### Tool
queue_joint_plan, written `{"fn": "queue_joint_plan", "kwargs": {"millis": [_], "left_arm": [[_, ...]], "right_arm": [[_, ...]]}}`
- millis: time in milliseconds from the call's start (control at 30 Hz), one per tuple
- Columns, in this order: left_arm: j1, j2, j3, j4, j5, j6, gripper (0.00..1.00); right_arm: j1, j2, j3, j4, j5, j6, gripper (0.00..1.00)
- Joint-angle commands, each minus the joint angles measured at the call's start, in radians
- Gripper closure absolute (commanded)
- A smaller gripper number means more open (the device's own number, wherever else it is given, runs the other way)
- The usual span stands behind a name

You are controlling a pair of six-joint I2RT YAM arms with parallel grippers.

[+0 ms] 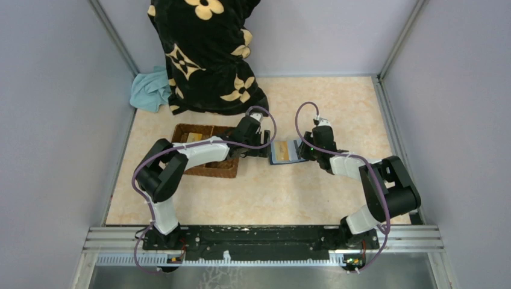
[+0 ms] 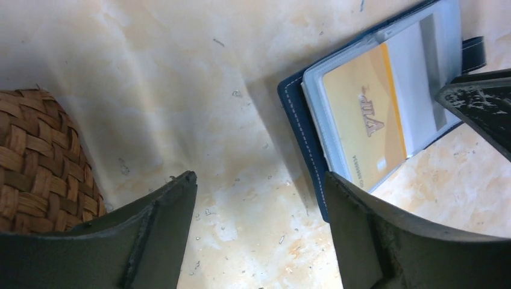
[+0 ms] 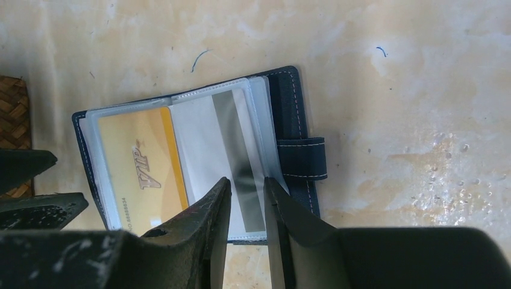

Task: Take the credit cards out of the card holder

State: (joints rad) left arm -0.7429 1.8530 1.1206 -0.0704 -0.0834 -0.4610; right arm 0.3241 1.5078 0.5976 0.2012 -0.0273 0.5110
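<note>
Lying open, card holder (image 1: 283, 152) shows gold card (image 3: 135, 171). 9 o'clock: left gripper (image 2: 260, 180), jaws spread, empty. 3 o'clock: right gripper (image 3: 247, 183), jaws narrow, can't tell if gripping.

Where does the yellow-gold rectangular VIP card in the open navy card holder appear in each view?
Top external: yellow-gold VIP card near centre.
Left wrist: card upper right.
Right wrist: card left of centre.
Shared landmark: brown woven wicker basket, left of the card everywhere.
</note>
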Motion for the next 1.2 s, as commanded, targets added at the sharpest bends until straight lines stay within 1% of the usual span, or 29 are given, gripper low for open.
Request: {"fn": "queue_joint_plan", "kwargs": {"millis": [0,33,67,100,133,167,200,233,300,367,400,467,533,567,667,767,967,1167], "left_arm": [[0.004,-0.062,0.012,0.017,0.04,0.02,0.25],[0.005,-0.069,0.011,0.025,0.058,0.019,0.32],[0.005,-0.074,0.011,0.033,0.072,0.02,0.41],[0.005,-0.077,0.011,0.041,0.091,0.021,0.55],[0.005,-0.082,0.008,0.059,0.118,0.026,0.72],[0.005,-0.083,0.003,0.086,0.157,0.035,0.86],[0.005,-0.082,-0.005,0.118,0.204,0.04,0.98],[0.005,-0.075,-0.011,0.151,0.251,0.04,1.0],[0.005,-0.058,-0.02,0.216,0.344,0.02,1.0],[0.005,-0.039,-0.049,0.322,0.442,-0.014,1.0],[0.005,-0.03,-0.065,0.379,0.469,-0.033,1.0],[0.006,-0.01,-0.08,0.438,0.506,-0.056,1.0],[0.007,0.015,-0.078,0.451,0.518,-0.054,1.0],[0.007,0.03,-0.066,0.43,0.512,-0.046,1.0],[0.007,0.065,-0.04,0.359,0.463,-0.002,1.0],[0.018,0.067,-0.06,0.34,0.433,0.019,1.0],[0.04,0.038,-0.116,0.358,0.44,0.013,1.0],[0.045,0.069,-0.121,0.365,0.456,0.002,1.0]], "right_arm": [[-0.013,0.021,-0.013,-0.096,0.051,-0.009,0.72],[-0.013,0.021,-0.012,-0.094,0.048,-0.008,0.72],[-0.013,0.02,-0.012,-0.094,0.048,-0.009,0.72],[-0.013,0.018,-0.011,-0.094,0.046,-0.009,0.72],[-0.013,0.014,-0.015,-0.087,0.04,-0.009,0.72],[-0.013,0.009,-0.019,-0.077,0.031,-0.008,0.72],[-0.013,0.009,-0.021,-0.072,0.025,-0.009,0.72],[-0.013,0.011,-0.018,-0.07,0.017,-0.011,0.72],[-0.013,0.017,-0.016,-0.067,0.004,-0.011,0.72],[-0.013,0.017,-0.017,-0.061,-0.008,-0.01,0.72],[-0.013,0.017,-0.018,-0.059,-0.014,-0.01,0.72],[-0.013,0.013,-0.02,-0.055,-0.021,-0.01,0.72],[-0.013,0.017,-0.019,-0.053,-0.026,-0.014,0.72],[-0.013,0.022,-0.017,-0.055,-0.028,-0.014,0.72],[-0.013,0.024,-0.016,-0.051,-0.034,-0.014,0.72],[-0.013,0.024,-0.017,-0.046,-0.036,-0.013,0.72],[-0.013,0.049,-0.01,-0.035,-0.05,-0.013,0.72],[-0.013,0.064,-0.008,-0.025,-0.066,-0.016,0.72]]}}
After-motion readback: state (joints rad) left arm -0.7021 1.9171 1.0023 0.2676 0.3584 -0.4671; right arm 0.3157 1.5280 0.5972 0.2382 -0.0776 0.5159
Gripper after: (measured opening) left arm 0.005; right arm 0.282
